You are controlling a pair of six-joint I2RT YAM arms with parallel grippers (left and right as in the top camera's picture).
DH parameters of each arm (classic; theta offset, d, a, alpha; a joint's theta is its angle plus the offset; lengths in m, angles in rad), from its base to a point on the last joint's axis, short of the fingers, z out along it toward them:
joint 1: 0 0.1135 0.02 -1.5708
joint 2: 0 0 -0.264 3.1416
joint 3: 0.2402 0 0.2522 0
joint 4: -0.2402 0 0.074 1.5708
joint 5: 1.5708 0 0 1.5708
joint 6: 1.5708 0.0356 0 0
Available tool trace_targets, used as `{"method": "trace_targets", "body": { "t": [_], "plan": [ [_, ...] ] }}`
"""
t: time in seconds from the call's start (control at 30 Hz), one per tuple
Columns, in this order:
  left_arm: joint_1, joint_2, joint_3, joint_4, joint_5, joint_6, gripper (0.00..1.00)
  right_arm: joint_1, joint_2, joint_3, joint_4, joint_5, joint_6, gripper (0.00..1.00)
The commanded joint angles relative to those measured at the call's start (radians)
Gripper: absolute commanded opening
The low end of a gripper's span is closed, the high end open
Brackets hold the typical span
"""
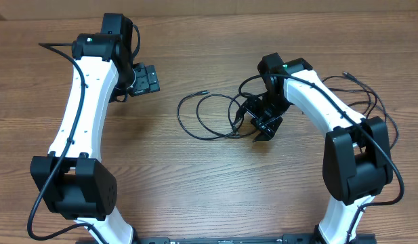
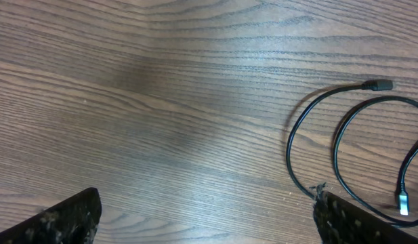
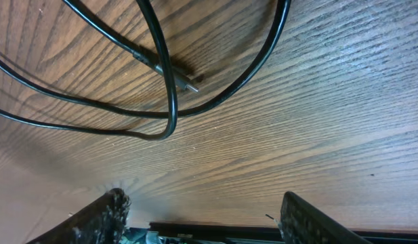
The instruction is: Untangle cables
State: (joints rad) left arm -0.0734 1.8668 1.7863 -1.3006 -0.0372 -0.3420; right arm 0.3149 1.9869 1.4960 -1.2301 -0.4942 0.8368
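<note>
Thin black cables (image 1: pixel 210 115) lie in overlapping loops at mid-table. In the overhead view my right gripper (image 1: pixel 266 129) hangs over the right end of the loops. The right wrist view shows it (image 3: pixel 205 217) open over bare wood, with cable loops (image 3: pixel 169 102) and a small plug (image 3: pixel 186 82) ahead of the fingertips. My left gripper (image 1: pixel 146 79) stands open to the upper left of the loops, apart from them. In the left wrist view its jaws (image 2: pixel 209 224) are wide with nothing between; cable loops (image 2: pixel 310 135), a black plug (image 2: pixel 379 85) and a silver-tipped plug (image 2: pixel 403 202) lie to the right.
More thin black cord (image 1: pixel 363 91) with a plug end curls on the wooden table (image 1: pixel 195 183) at the far right, behind my right arm. Both arm bases stand at the near edge.
</note>
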Motion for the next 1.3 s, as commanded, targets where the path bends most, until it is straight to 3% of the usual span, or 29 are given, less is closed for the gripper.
{"method": "trace_targets", "body": {
  "t": [0.0,0.23,0.6,1.0,1.27],
  "plan": [
    [-0.005,0.010,-0.004,0.001,0.005,-0.018,1.00,0.000,-0.021,-0.005,0.002,-0.005,-0.001,0.72],
    [-0.005,0.010,-0.004,0.001,0.005,-0.018,1.00,0.000,-0.021,-0.005,0.002,-0.005,0.000,0.70],
    [-0.005,0.010,-0.004,0.001,0.005,-0.018,1.00,0.000,-0.021,-0.005,0.002,-0.005,0.000,0.50],
    [-0.005,0.010,-0.004,0.001,0.005,-0.018,1.00,0.064,-0.021,-0.005,0.067,-0.003,0.004,0.49],
    [-0.005,0.010,-0.004,0.000,0.005,-0.018,1.00,0.155,-0.021,-0.005,0.155,0.025,0.010,0.35]
  ]
}}
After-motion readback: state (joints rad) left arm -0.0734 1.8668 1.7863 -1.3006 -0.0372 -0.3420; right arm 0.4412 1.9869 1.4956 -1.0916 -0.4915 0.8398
